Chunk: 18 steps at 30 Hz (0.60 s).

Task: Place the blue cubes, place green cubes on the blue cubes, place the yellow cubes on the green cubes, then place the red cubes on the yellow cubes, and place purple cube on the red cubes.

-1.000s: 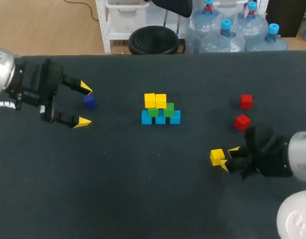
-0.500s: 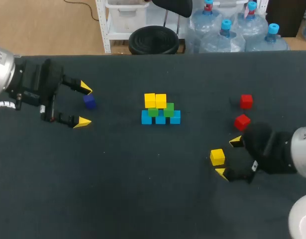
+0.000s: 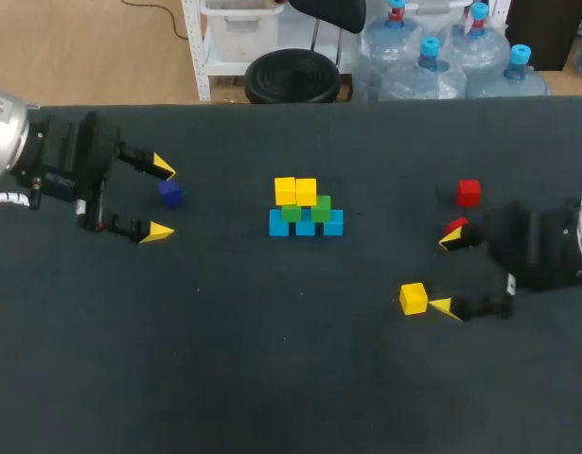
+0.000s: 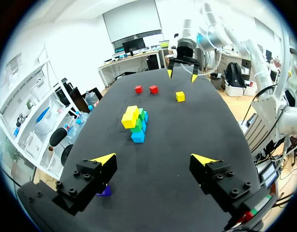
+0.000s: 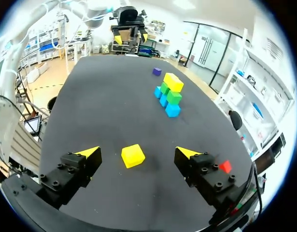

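Dark table top (image 3: 224, 378); nearest on it, 1 loose small yellow cube (image 3: 414, 298), flat on the surface; right gripper (image 3: 449, 272) low over the table just behind it; claw spread wide and holding nothing; the cube sits just ahead of the gap, right beside the near fingertip (image 3: 444, 307), not clamped.

2 small red cubes, both loose on the table; first red cube (image 3: 456, 226) at the right gripper's far fingertip, partly hidden by it; second red cube (image 3: 468, 192) farther back, apart from the first.

Mid-table stack: 3 blue cubes (image 3: 305, 227) in a row with small gaps at the base; 2 green cubes (image 3: 321, 208) on those; 2 stacked yellow cubes (image 3: 285, 190) side by side on top, toward the left arm's end; yellow total 3.

1 small purple cube (image 3: 169, 194) on the table, well apart from the stack; left gripper (image 3: 161, 200) high above it, claw wide apart, cube below the fingers, nearer the far one, not clamped.
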Motion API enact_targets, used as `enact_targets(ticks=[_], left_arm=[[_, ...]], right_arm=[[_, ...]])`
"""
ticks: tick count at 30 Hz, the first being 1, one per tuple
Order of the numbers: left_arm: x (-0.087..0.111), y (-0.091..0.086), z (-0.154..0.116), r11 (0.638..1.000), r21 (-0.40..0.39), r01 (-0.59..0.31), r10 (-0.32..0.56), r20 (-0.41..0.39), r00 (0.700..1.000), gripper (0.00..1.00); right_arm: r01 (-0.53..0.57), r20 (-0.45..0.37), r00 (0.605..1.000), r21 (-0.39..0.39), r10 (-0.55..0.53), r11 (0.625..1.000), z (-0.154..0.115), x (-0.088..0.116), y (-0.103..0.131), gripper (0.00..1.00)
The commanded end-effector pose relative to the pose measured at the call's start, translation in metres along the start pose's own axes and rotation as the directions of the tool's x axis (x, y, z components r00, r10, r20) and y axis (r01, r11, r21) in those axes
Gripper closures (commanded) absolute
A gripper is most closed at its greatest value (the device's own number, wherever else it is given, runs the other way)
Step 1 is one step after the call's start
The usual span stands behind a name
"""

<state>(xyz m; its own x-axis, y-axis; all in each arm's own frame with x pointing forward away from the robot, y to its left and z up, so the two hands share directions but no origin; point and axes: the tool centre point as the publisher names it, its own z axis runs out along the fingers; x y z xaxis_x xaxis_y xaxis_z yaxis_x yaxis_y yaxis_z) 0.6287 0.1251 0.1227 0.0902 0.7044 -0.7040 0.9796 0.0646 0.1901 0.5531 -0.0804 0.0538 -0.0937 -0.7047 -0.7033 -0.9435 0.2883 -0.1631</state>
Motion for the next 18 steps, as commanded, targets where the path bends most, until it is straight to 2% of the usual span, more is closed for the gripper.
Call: enact_targets(ticks=[1,3,10,18], left_arm=[[0.002,-0.001,0.0,1.0,-0.003,-0.003,0.003,0.006,1.0,0.0],[0.002,-0.001,0.0,1.0,-0.003,-0.003,0.003,0.006,1.0,0.0],[0.002,-0.001,0.0,1.0,-0.003,-0.003,0.003,0.006,1.0,0.0],[0.002,-0.001,0.0,1.0,-0.003,-0.003,0.003,0.006,1.0,0.0]], right_arm=[[0.024,0.063,0.998,-0.373,0.0,0.928,0.002,0.011,-0.009,0.0],[0.03,0.077,0.997,-0.394,0.001,0.919,0.003,0.012,-0.011,0.0],[0.113,0.118,0.991,-0.512,-0.061,0.852,0.012,0.011,-0.012,0.0],[0.153,0.141,0.986,-0.569,-0.087,0.808,0.019,0.014,-0.014,0.0]])
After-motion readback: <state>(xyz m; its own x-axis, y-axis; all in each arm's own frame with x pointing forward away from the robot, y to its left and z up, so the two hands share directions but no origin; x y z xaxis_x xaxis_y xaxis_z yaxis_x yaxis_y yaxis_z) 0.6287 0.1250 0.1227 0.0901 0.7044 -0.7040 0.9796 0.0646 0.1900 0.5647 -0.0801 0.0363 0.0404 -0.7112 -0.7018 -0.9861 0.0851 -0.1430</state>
